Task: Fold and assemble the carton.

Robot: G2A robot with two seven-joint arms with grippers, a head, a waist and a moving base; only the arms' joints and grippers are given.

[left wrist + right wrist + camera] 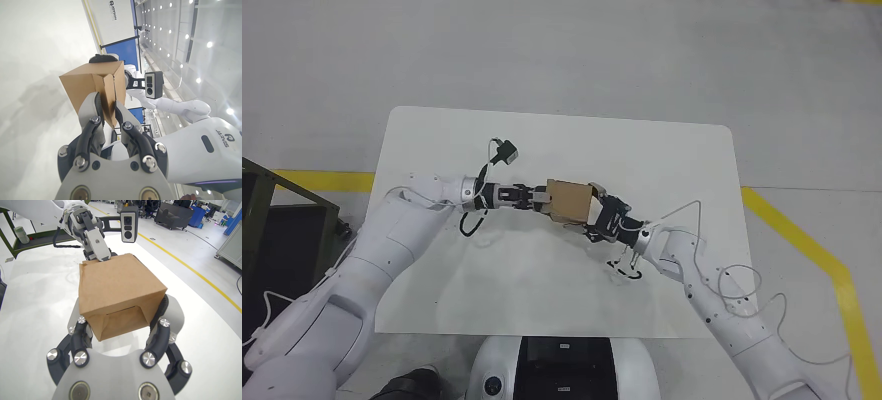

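We see the brown carton [569, 203] held over the middle of the white table [442, 290]. The left gripper [106, 98] has narrow jaws pinching an end flap. The right gripper [121, 306] has wide jaws open around the other end.

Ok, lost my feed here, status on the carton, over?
Left gripper shut on carton end flap. Right gripper open around opposite end. White table beneath.
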